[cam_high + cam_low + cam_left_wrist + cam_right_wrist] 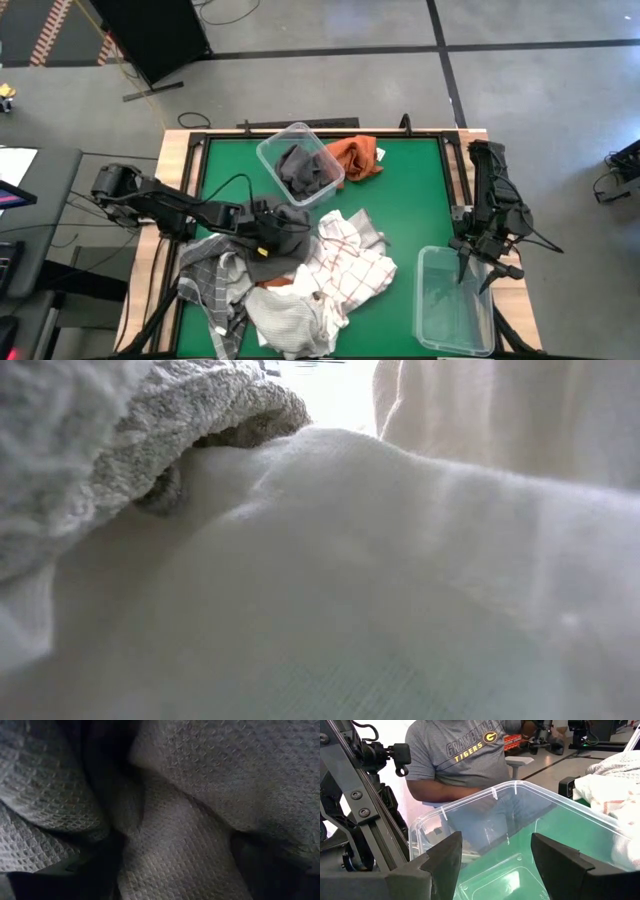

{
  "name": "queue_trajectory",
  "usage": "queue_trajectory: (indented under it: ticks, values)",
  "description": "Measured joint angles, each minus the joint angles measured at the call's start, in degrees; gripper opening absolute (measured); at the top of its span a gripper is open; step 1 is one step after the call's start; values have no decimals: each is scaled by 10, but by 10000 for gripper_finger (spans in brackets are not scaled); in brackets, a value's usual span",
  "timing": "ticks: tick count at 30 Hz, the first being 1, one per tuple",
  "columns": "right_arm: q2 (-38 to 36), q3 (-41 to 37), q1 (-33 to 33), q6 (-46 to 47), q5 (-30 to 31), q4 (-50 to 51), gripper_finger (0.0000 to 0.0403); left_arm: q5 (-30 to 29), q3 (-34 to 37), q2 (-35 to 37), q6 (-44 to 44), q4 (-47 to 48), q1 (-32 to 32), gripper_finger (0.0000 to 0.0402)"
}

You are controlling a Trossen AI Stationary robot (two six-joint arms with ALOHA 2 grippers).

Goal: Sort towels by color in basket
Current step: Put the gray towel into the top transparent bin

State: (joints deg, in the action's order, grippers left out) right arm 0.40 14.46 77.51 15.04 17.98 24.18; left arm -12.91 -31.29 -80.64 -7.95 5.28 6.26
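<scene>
left tool (pixel 272 232): on dark grey towel (pixel 285 240), spread unclear | right tool (pixel 492 862): spread over clear bin (pixel 520 820)

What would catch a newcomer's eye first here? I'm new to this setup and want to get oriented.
The heap of towels at the green table's near edge, with the left gripper down in a dark grey towel on top of it. Next, two clear bins: one at the far side already holding dark grey cloth, with a rust-orange towel beside it, and an empty one at the near right corner, where the right gripper waits open.
</scene>
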Motion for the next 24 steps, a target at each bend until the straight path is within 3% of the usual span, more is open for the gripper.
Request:
queue_trajectory:
  ticks: [3, 6, 13, 14, 19, 24]
  values:
    - [0, 0, 0, 0, 0, 0, 264, 1, 15, 1, -18, -14, 0, 334]
    - [0, 0, 0, 0, 0, 0, 264, 2, 18, 1, -28, -12, 0, 277]
    - [0, 0, 0, 0, 0, 0, 264, -3, 19, 0, 7, -25, 0, 42]
    - [0, 0, 0, 0, 0, 0, 264, -3, 19, 0, 15, -26, 0, 24]
    - [0, 0, 0, 0, 0, 0, 264, 0, -15, 19, 39, 37, 0, 10]
    - [0, 0, 0, 0, 0, 2, 264, -8, -105, 85, 67, 133, 11, 7]
